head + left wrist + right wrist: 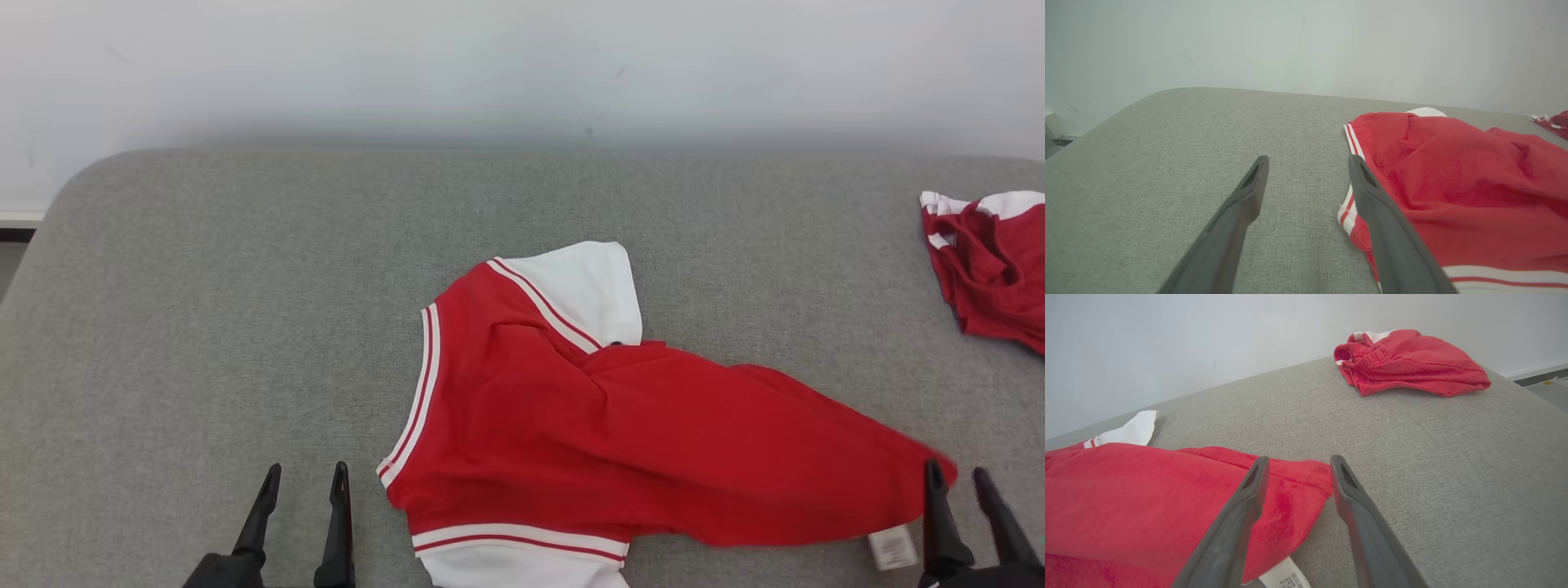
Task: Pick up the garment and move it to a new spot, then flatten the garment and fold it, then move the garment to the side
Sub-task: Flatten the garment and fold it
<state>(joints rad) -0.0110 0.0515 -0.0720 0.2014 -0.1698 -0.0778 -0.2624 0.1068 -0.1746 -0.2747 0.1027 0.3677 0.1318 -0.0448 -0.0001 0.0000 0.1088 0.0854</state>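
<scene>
Garment [571, 441] on grey cushion [204, 327] — right corner blurred, perhaps raised.

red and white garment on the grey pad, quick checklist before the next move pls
1. Left tool open and empty, beside the garment's striped edge: ok.
2. Right tool has its jaws apart, with the corner of the red and white fabric garment in the gap and not pinched: ok.
3. Garment lying flat: not ok, ridges and folds cross the red body.
4. Garment wholly on the grey padded fabric surface: cannot tell, its near hem runs off the head view's bottom edge.
5. Clear of the crumpled red garment at the far right: ok, they lie apart.
</scene>
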